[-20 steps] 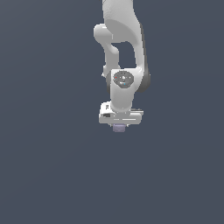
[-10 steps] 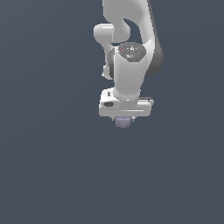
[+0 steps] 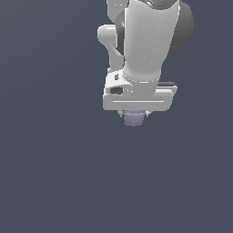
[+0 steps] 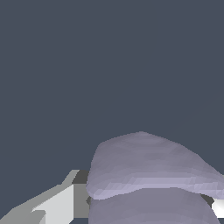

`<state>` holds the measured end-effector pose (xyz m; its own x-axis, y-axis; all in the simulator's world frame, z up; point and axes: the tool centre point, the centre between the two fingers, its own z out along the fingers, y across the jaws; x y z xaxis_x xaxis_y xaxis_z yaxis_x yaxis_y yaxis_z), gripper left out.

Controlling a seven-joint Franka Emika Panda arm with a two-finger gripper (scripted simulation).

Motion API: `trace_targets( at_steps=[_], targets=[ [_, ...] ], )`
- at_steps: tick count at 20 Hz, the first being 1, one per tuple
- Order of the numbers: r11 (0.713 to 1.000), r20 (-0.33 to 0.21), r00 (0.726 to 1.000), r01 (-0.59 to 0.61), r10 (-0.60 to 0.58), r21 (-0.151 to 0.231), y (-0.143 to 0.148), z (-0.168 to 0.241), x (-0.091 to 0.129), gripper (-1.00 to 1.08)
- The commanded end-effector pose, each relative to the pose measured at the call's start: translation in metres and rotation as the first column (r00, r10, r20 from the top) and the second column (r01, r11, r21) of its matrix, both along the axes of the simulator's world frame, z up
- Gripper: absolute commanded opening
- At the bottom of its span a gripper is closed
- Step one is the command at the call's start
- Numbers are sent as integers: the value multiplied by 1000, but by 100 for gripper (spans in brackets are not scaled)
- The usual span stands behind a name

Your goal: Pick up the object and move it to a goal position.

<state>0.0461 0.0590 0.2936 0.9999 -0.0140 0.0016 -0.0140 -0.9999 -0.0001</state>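
Dark slate-blue emptiness surrounds a white Panda arm (image 3: 150, 41) in the exterior view, with no tabletop edge or goal marker visible. Its gripper (image 3: 134, 113) is clamped on the object (image 3: 134, 119), a pale lavender stub poking out beneath the white bar, apparently held aloft for carrying to the goal. Only the wrist view shows the object's ridged, flaring surface (image 4: 148, 170) close up, beside one pale finger (image 4: 57, 205).

Arm (image 3: 145, 50) and object (image 3: 134, 118) nearer camera.
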Motion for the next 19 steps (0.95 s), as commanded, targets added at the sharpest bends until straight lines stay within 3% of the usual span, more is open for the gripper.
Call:
trace_targets(
  at_steps=[1, 9, 19],
  targets=[
    [1000, -1, 1000, 0, 0, 0, 2, 19, 6, -100],
    [1000, -1, 1000, 0, 0, 0, 7, 56, 19, -100],
    [1000, -1, 1000, 0, 0, 0, 8, 69, 25, -100]
  ],
)
